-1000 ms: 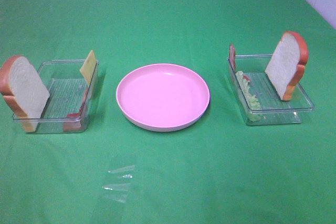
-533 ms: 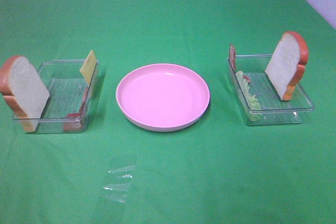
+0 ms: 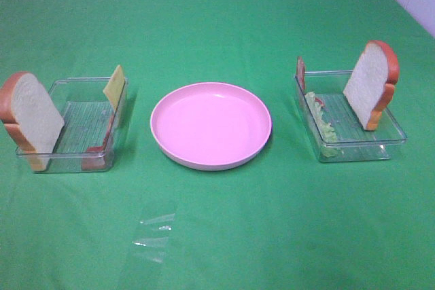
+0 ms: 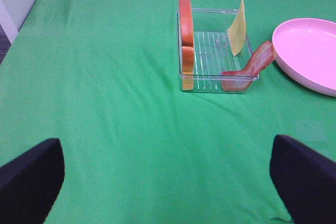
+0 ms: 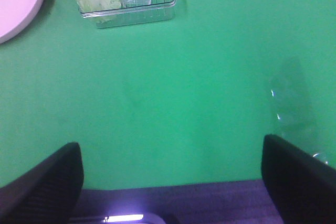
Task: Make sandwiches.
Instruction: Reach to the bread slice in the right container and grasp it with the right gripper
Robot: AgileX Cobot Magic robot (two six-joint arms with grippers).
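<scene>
No sandwich was built yet: its parts waited in two clear trays on the green desk [image 3: 217,18], with a pink plate [image 3: 211,127] bare between them at the middle. The left tray [image 3: 68,162], near the desk's left edge, held a bread slice [image 3: 30,117] standing against its outer wall, a yellow cheese square [image 3: 114,86] leaning on the wall beside the plate, and a bacon strip [image 4: 252,64] drooping over a corner. The right tray [image 3: 353,149], near the right edge, held a second bread slice [image 3: 370,86] propped upright, lettuce [image 3: 325,123] lying along the floor, and a reddish slice [image 3: 300,73] at a far corner. The bread looked light, thick and stiff, best pinched across its faces near the top crust. The cheese and bacon seemed thin and slippery, so their raised free edges suit a grip. The lettuce looked soft and flat, likely hardest to lift. The left tool [image 4: 168,182] and right tool [image 5: 170,179] were both spread wide, holding nothing, over bare cloth toward the front edge
</scene>
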